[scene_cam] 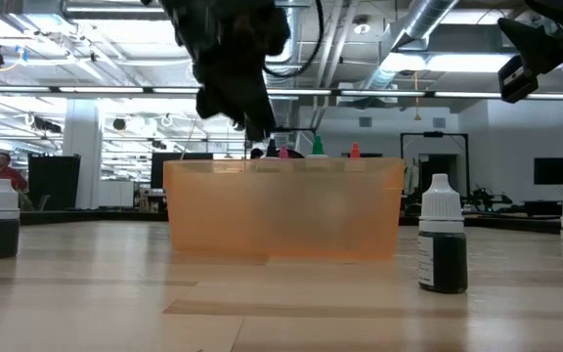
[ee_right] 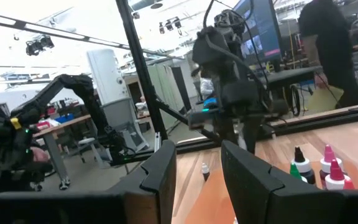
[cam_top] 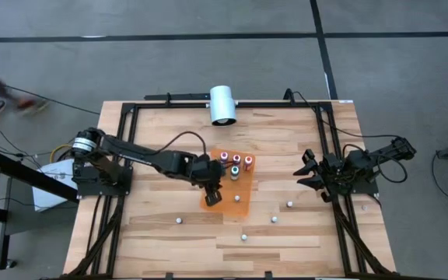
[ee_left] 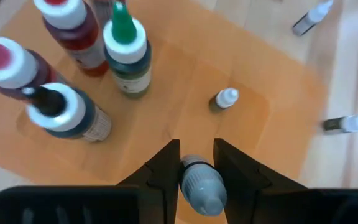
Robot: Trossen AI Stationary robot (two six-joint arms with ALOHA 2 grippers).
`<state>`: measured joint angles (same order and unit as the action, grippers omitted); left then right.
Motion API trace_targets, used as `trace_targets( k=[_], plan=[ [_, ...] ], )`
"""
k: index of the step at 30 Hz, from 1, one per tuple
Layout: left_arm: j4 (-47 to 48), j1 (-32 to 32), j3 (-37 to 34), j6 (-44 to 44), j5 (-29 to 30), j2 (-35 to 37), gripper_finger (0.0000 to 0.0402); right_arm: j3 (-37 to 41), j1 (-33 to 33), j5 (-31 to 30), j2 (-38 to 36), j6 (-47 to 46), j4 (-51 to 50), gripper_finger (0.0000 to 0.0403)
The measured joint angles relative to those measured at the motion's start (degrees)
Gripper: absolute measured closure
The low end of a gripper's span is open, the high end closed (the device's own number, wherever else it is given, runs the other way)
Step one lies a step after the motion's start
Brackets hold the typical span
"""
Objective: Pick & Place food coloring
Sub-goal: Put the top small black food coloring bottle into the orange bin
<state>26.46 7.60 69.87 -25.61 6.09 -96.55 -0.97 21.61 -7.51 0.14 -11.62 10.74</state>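
A grey-capped food-coloring bottle (ee_left: 201, 186) is clamped between the left gripper (ee_left: 196, 163) fingers, held over the orange tray (ee_left: 253, 106). From the left wrist, one small white-capped bottle (ee_left: 223, 99) is seen inside the tray just ahead of the fingers. Farther in, a cluster of bottles is parked at one end: a green-topped one (ee_left: 127, 53), a red-topped one (ee_left: 73, 28), a pink-topped one (ee_left: 8, 62) and a dark one with a white collar (ee_left: 64, 112). Two bottles (ee_left: 311, 17) (ee_left: 347, 124) are seen on the bare wood beyond the tray edge.

In the high view, loose bottles are scattered on the table (cam_top: 154, 233) in front of the tray: (cam_top: 178, 220), (cam_top: 244, 236), (cam_top: 274, 219), (cam_top: 290, 204).

The right gripper (cam_top: 311, 173) is parked at the table's right edge, well apart from the tray, fingers spread with nothing between them.

A white cylinder (cam_top: 222, 104) is seen at the far table edge. A person (ee_right: 328, 50) is visible in the room behind.
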Motion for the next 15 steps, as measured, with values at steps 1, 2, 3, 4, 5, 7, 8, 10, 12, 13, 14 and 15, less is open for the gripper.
trace_targets(
  k=[1,2,3,4,5,7,8,10,12,13,14,15],
  plan=[
    [-0.13,-0.04,-0.01,0.21,-0.23,-0.79,0.0318,0.00,0.00,-0.01,0.00,-0.02,0.02,0.0287],
    [-0.22,-0.04,-0.01,0.42,-0.23,-1.66,0.0318,0.00,0.00,-0.01,0.00,-0.21,0.02,0.0287],
    [-0.41,-0.03,-0.02,0.57,-0.13,-2.53,0.0318,0.00,0.00,-0.02,0.00,-0.37,0.00,0.0287],
    [-0.43,-0.02,-0.02,0.79,0.45,-3.36,0.0318,0.00,0.00,-0.02,0.00,-0.39,0.01,0.0287],
    [-0.36,-0.02,-0.04,1.06,0.94,-4.05,0.0318,0.00,0.00,-0.01,0.00,-0.39,0.04,0.0287],
    [-0.45,-0.04,-0.07,1.20,1.31,-5.20,0.0318,0.00,0.00,-0.02,0.00,-0.40,0.01,0.0287],
    [-0.53,-0.04,-0.07,1.20,1.29,-5.82,0.0318,0.00,0.00,-0.02,0.00,-0.42,0.04,0.0287],
    [-0.16,-0.04,-0.11,1.23,1.09,-6.71,0.0318,0.00,0.00,-0.01,0.00,-0.42,0.03,0.0287],
    [-0.43,-0.09,-0.11,1.23,1.11,-7.19,0.0318,0.00,0.00,-0.02,0.00,-0.42,0.04,0.0287],
    [-0.37,-0.08,-0.11,1.23,1.47,-7.53,0.0318,0.00,0.00,-0.02,0.00,-0.42,0.04,0.0287],
    [-0.59,-0.07,-0.09,1.23,1.99,-7.85,0.0318,0.00,0.00,0.00,0.00,-0.42,0.04,0.0287],
    [-0.43,-0.07,-0.09,1.23,2.59,-8.12,0.0318,0.00,0.00,0.00,0.00,-0.42,0.01,0.0287]
  ],
)
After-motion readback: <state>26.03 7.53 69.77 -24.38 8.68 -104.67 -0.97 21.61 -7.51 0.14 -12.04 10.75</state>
